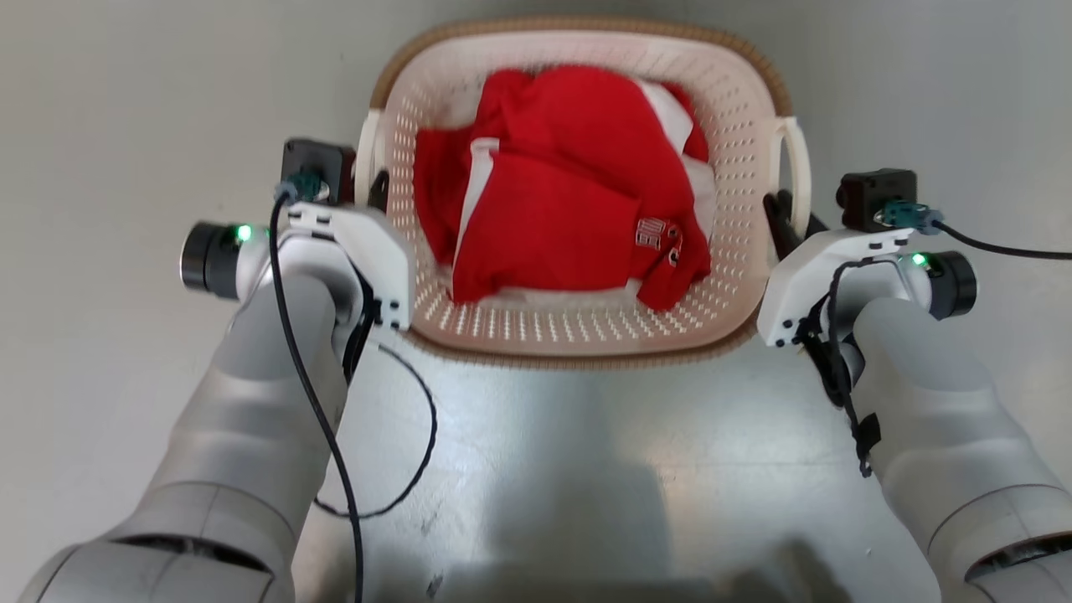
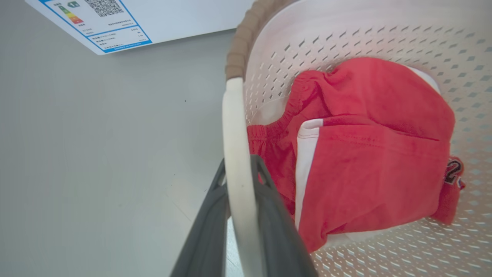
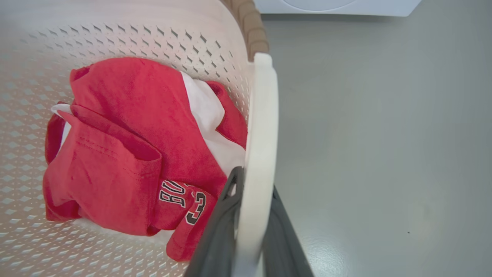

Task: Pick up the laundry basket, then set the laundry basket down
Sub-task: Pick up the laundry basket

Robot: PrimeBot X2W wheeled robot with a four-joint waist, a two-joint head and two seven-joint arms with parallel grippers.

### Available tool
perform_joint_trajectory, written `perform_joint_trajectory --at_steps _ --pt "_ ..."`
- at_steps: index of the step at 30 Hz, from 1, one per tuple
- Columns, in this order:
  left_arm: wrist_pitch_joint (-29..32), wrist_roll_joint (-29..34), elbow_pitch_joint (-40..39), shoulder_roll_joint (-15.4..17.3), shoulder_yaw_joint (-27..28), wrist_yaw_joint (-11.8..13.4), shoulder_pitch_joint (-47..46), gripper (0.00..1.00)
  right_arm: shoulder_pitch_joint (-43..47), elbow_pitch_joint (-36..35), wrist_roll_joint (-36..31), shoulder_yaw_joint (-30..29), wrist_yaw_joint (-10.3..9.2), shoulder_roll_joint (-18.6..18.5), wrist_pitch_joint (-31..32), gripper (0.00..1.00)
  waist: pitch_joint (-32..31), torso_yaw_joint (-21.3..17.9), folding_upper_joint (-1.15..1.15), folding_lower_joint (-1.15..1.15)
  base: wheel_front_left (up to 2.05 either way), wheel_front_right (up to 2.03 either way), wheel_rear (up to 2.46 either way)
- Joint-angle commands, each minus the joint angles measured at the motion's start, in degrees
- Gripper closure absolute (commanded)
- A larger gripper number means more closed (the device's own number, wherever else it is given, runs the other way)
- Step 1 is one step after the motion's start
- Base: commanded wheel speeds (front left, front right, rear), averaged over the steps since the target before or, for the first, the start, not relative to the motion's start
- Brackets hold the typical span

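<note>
So, starting on my left: my left gripper [image 2: 239, 169] has its two smooth dark fingers [image 2: 209, 231] clamped on either side of the left handle [image 2: 234, 123], a thin white plastic loop. Jaws are squeezed tight on it.

Next over is the laundry basket [image 1: 741, 251] itself, one rounded-rectangular cream plastic tub sitting right between my two arms. Its walls are dotted with rows of small holes, and a brown woven-look rim [image 1: 586, 358] runs round the top. Can't tell if it's resting on the glossy grey floor [image 1: 126, 100] or hanging just off it.

Inside is a crumpled heap of soft red clothes [image 1: 569, 209] with white stripes and dark printed numbers, and some white fabric [image 3: 201, 104] tucked under.

On the far side is the right handle [image 3: 261, 127], same white loop, two in all. My right gripper [image 3: 255, 184] is pinched shut on it, one finger each side.
</note>
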Motion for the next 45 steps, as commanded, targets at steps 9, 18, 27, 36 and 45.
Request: perform_joint_trajectory --at_steps 9,18,27,36,45 --pt "3.19 -1.12 0.18 3.31 -0.42 -1.86 8.81 1.00 5.55 0.22 8.33 10.93 0.26 0.81 7.61 1.00 -14.92 -3.03 0.00 0.00 0.00 0.00 0.00" --pt "6.80 -4.23 0.32 4.75 -0.26 -4.31 20.97 1.00 14.04 -3.72 20.38 21.94 0.26 0.81 17.15 1.00 -31.78 -7.14 0.00 0.00 0.00 0.00 0.00" --pt "10.03 -6.28 0.33 5.30 -1.47 -4.88 27.71 1.00 17.98 -3.98 26.65 28.45 0.26 0.81 20.72 1.00 -41.50 -9.36 0.00 0.00 0.00 0.00 0.00" --pt "15.81 -9.26 0.27 4.70 -5.96 -4.94 30.34 1.00 19.25 -2.08 30.21 31.83 0.26 0.81 21.37 1.00 -47.14 -9.34 0.00 0.00 0.00 0.00 0.00" --pt "20.03 -12.34 -1.09 5.31 -10.67 -4.95 31.24 1.00 19.82 -0.91 32.35 33.88 0.26 0.81 21.17 1.00 -49.95 -8.00 0.00 0.00 0.00 0.00 0.00"
